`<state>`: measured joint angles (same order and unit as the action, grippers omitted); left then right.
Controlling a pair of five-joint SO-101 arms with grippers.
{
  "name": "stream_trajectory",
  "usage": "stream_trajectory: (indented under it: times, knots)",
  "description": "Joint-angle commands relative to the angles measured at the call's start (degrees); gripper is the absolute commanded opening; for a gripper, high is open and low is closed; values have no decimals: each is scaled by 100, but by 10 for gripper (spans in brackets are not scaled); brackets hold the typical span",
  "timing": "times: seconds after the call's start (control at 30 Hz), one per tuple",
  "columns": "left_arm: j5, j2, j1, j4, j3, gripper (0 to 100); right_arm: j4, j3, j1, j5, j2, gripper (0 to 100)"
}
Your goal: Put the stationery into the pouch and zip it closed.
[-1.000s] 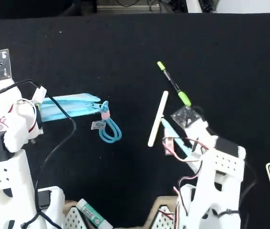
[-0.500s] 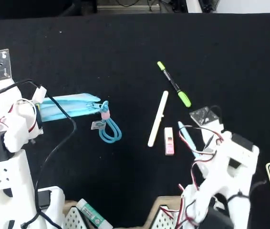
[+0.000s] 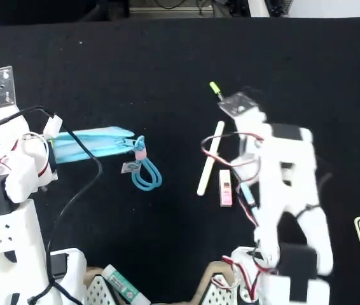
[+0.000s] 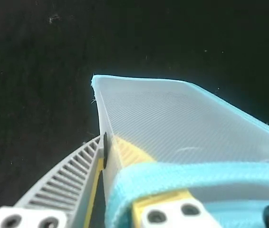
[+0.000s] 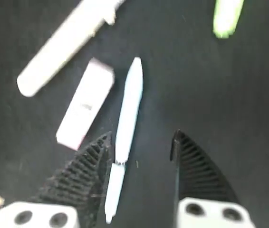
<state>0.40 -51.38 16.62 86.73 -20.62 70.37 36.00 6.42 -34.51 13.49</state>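
Swinging fwd over the last sec, your R arm (image 3: 283,170) went from crouched low by the stationery, to pulled back toward its base half a sec ago, to stretched out above the pile now. R gripper (image 5: 141,140) is about half open w/ nothing in it. Its jaws sit either side of the light-blue pen (image 5: 129,110), but the pen is close to one jaw, not centred. Pink eraser (image 5: 84,112) lies just beside the pen, white stick (image 5: 62,53) is past that, and green pen (image 5: 226,17) is further out.

In the high view the blue pen looks nudged away from the eraser vs a sec ago. My guess is a slipped grab, and this is the re-approach.

L side: no change. L gripper (image 3: 52,145) stays clamped on the end of the pouch (image 4: 172,124). The pouch is held up above the black table (image 3: 167,57), well apart from the stationery, w/ the blue loop strap (image 3: 145,173) at its zip end. Can't tell if the zip is open.

For the task: nothing looks to be in the pouch yet, so all four items are left. Get the pen mid-gap before closing, else you may catch the eraser too or flick the pen away.
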Motion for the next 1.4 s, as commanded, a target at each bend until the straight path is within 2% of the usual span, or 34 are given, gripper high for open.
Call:
stream_trajectory:
  times: [0.0,0.5,0.6,0.67,0.73,0.8,0.97,1.2,1.37]
  knots:
    - [-35,-97,22,26,92,30,-536,-374,-290,202,-382,190]
    - [-35,-97,22,62,92,30,-1538,-409,-123,-35,-1807,187]
    - [-35,-97,22,62,92,30,-1626,-409,-114,-44,-1938,118]
    - [-35,-97,22,62,92,30,-1626,-409,-132,-62,-1965,23]
    - [-35,-97,22,62,92,30,-1582,-409,-114,-149,-1859,20]
    - [-35,-97,22,62,92,30,-1363,-479,-35,-132,-1490,11]
    - [-44,-97,22,62,92,30,79,-1059,-70,-105,198,10]
    - [-44,-97,22,62,92,30,1240,-1675,-1213,774,2888,11]
    - [-44,-97,22,62,92,30,1046,-2475,-2356,1785,4154,11]
